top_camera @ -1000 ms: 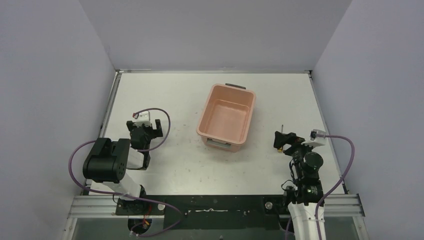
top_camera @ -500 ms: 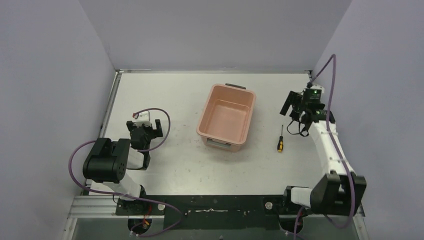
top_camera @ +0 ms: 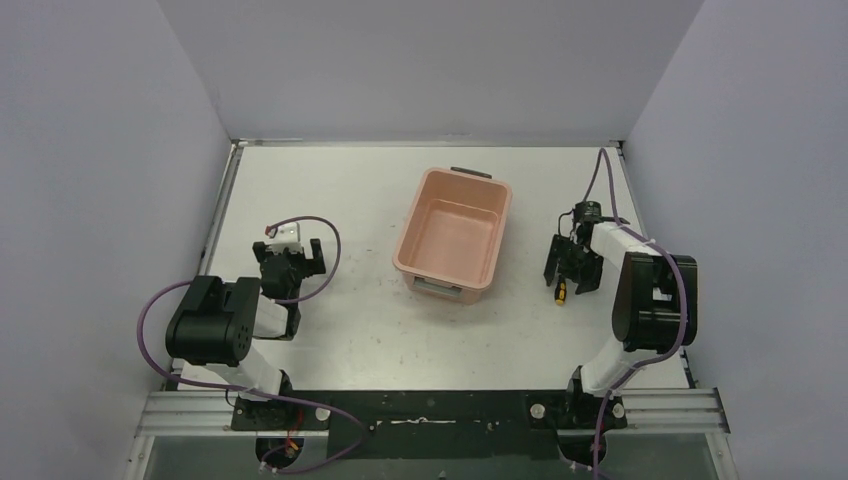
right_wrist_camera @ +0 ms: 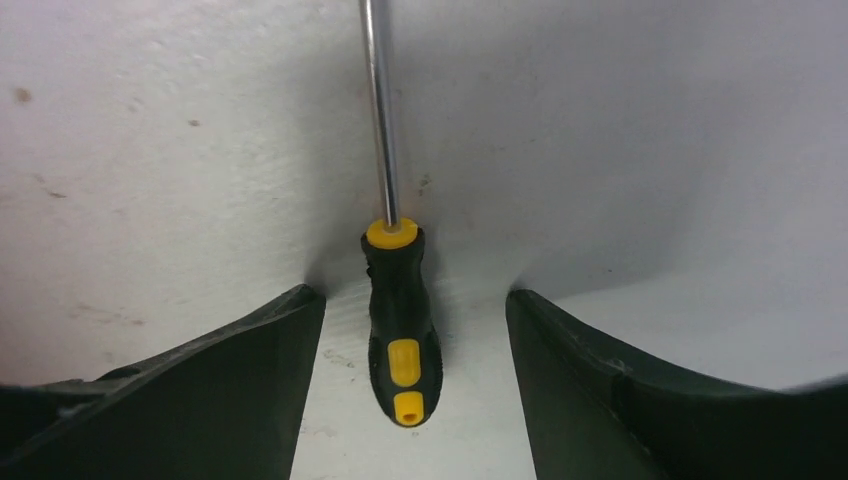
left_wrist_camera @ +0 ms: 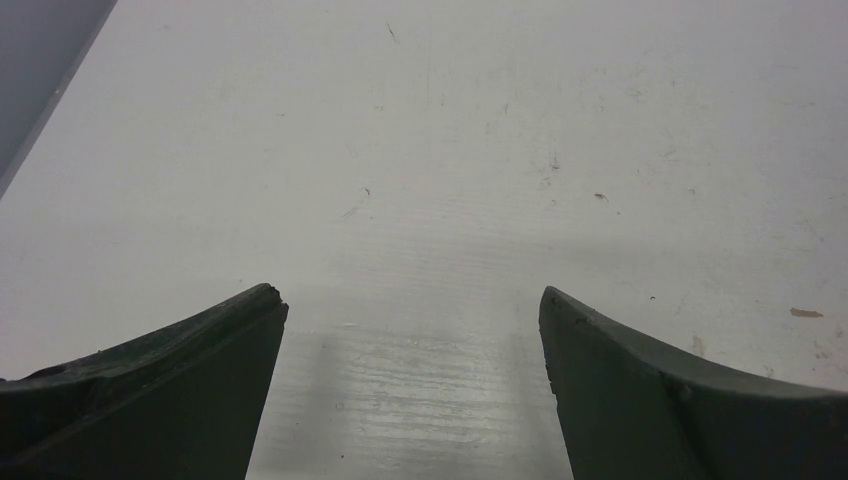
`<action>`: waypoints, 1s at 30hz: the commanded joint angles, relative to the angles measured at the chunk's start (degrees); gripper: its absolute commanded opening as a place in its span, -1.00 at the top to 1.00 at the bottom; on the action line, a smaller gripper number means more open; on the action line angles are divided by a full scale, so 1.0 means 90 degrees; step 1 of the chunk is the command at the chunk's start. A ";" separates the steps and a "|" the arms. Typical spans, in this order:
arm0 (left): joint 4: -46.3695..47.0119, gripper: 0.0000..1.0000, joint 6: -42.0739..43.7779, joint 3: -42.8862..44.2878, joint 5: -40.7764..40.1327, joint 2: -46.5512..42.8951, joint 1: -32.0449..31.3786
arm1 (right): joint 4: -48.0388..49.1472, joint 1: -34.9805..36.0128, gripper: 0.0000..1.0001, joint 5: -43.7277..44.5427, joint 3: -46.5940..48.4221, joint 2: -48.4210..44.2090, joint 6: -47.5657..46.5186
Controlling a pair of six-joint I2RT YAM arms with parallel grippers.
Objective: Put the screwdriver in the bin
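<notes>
The screwdriver (right_wrist_camera: 400,330) lies flat on the white table (top_camera: 340,190), just off the right side of the pink bin (top_camera: 501,235) and near its front corner — not in it. The right gripper (right_wrist_camera: 412,300) is down over it. Its two dark fingers (right_wrist_camera: 250,380) stand apart on either side of the black-and-yellow handle, with bare table showing in both gaps, so nothing is gripped. Across the way the left gripper (left_wrist_camera: 412,300) sits low over bare table — spread wide, holding nothing.
</notes>
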 commanded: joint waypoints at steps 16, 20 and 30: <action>0.0330 -0.94 -0.0043 0.0090 -0.0036 -0.0027 0.0007 | -0.1630 0.0002 1.00 0.1010 0.2362 -0.1139 -0.0215; 0.0335 -0.94 -0.0046 0.0090 -0.0040 -0.0034 0.0004 | -0.2384 0.0361 1.00 0.0973 0.4070 -0.1195 0.0236; 0.0333 -0.94 -0.0048 0.0090 -0.0038 -0.0032 0.0004 | -0.1940 0.3903 1.00 0.1819 0.5732 0.0009 0.1684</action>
